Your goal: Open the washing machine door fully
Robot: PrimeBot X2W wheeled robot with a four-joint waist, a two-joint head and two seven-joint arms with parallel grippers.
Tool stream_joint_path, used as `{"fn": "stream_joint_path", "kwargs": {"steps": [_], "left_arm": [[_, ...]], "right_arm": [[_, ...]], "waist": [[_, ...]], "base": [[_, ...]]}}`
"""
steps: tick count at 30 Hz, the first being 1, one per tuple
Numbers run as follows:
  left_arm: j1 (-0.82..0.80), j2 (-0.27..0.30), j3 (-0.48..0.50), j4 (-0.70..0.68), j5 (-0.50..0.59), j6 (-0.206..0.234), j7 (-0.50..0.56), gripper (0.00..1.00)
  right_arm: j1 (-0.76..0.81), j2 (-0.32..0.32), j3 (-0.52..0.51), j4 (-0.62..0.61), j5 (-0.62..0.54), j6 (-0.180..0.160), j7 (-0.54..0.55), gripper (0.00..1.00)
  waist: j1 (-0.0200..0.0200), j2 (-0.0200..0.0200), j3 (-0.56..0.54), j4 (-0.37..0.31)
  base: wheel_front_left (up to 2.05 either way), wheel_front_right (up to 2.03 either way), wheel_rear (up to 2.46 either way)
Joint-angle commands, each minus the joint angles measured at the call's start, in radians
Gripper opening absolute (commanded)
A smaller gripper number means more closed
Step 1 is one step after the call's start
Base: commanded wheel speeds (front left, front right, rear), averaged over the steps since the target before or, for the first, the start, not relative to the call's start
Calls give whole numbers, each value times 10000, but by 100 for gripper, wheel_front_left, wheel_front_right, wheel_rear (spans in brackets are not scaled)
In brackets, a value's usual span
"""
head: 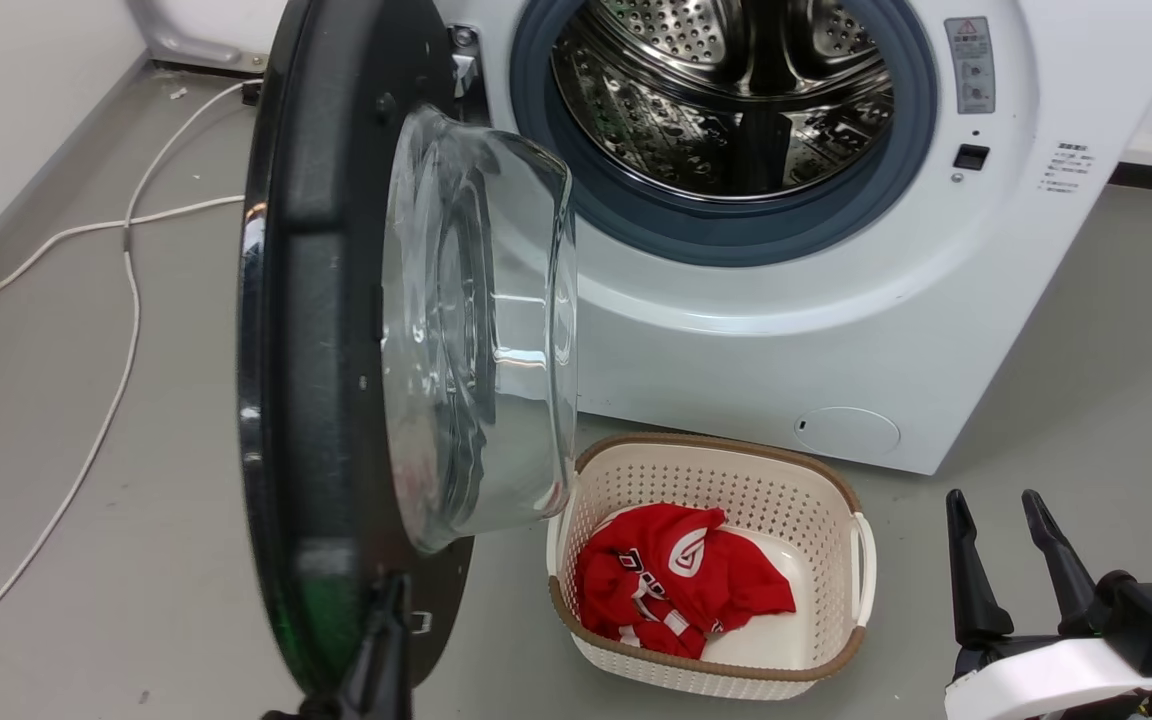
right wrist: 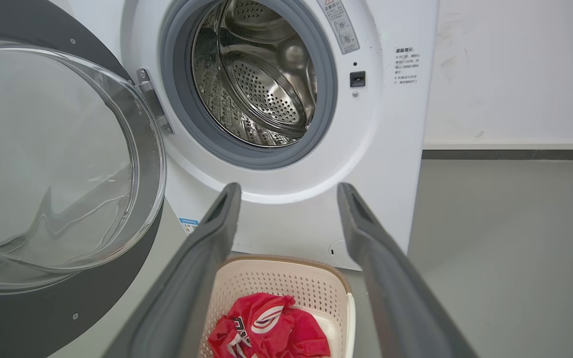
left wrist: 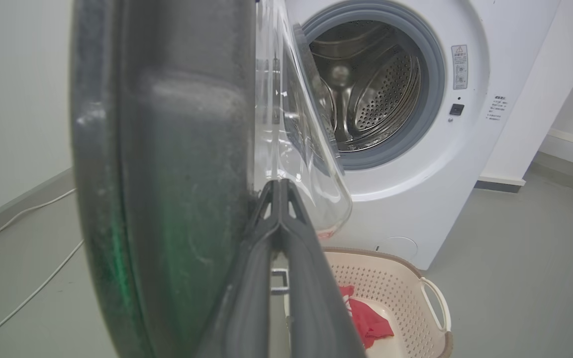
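Note:
The washing machine door [head: 316, 300] stands swung out from the white washing machine [head: 786, 340], roughly square to its front, with its black rim edge-on to me and its glass bowl [head: 496, 330] bulging right. Its hinge [right wrist: 152, 99] is left of the grey-ringed steel drum opening [head: 726, 100]. My left gripper [head: 394, 592] is shut, fingertips together, lying against the inner side of the door's lower rim by the metal latch [left wrist: 279, 281]; in the left wrist view its tips [left wrist: 279, 185] reach the base of the glass. My right gripper [head: 1011, 525] is open and holds nothing, low at the right, clear of the door.
A cream laundry basket [head: 861, 560] with a red garment [head: 676, 580] sits on the grey floor below the drum, just right of the door. A white cable [head: 126, 300] trails across the floor on the left, near the wall. Bare floor lies right of the machine.

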Motion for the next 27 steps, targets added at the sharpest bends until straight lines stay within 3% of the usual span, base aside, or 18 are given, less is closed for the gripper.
{"fn": "stream_joint_path", "kwargs": {"steps": [1, 8, 14, 27], "left_arm": [[137, 75, 303, -34, 19, 171, -21, 0], [-157, 359, 1649, 209, -378, 200, -21, 0], [-668, 633, 3217, 489, -1010, -82, -23, 0], [-2542, 2147, 5645, 3006, -1692, -842, -21, 0]], "right_arm": [[0, 19, 19, -33, -8, -7, 33, 100], [-99, 19, 171, -386, -110, -7, 111, 100], [16, 21, 251, -879, -68, -7, 341, 100], [47, 21, 283, -1564, -77, -7, 676, 100]], "waist": [[0, 0, -39, 128], [0, 0, -17, 137], [0, 0, 25, -51], [0, 0, 354, -445]], "base": [[0, 0, 0], [0, 0, 0], [0, 0, 0], [0, 0, 0]]}}
